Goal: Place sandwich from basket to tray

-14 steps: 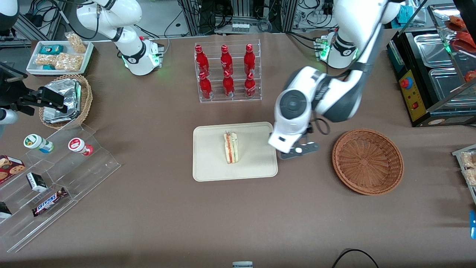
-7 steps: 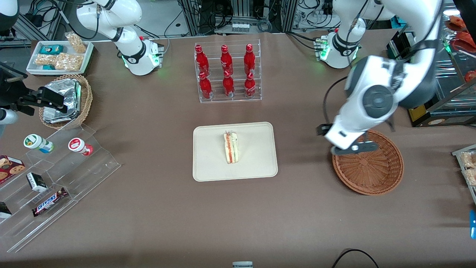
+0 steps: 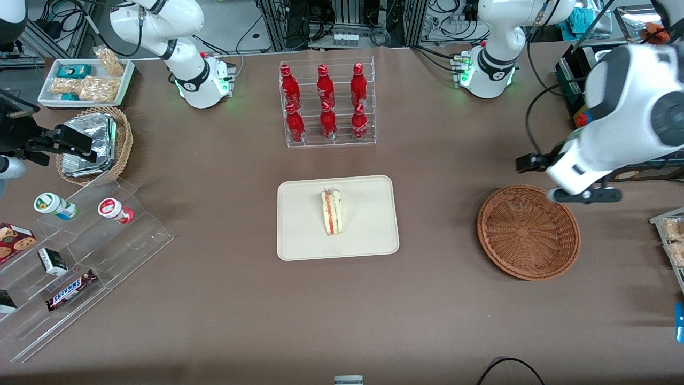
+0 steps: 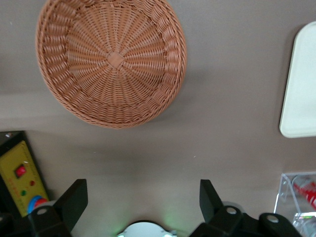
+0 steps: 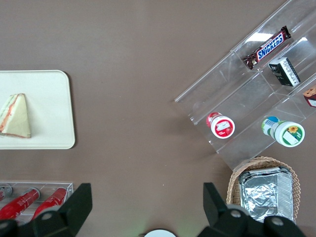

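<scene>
Brown cloth covers the surface, with cables and racks at its back edge. On it the sandwich lies flat in the middle of the cream tray, well apart from the fingers and toward the parked arm's end. The wicker basket sits bare, just below and beside the gripper, which hangs in the air at the working arm's end. Its fingers stand wide apart and hold nothing.

By the look of things the task is done, so little can spoil it. The main risk, I judge, is the arm itself: a low sweep could clip the basket's rim and shove it, or knock the black control box near the fingers. The sandwich seems safe unless the arm returns over the tray.
</scene>
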